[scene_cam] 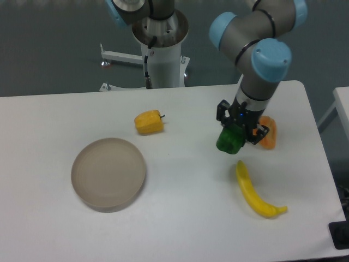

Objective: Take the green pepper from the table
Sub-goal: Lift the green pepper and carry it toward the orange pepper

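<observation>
- The tool (238, 129) is clamped on the green pepper (229, 140), which hangs from it above the white surface (180, 218), right of centre.
- From the pepper, a banana (254, 190) lies at five o'clock, an orange wedge-shaped item (268, 134) sits close at three o'clock, a yellow pepper (149, 121) at ten o'clock and a round dish (108, 173) off at eight o'clock.
- In my judgement the lift wants a firm, steady grip and a straight rise, since the glossy, lumpy skin could slip.
- No brands, labels or writing can be read.
</observation>
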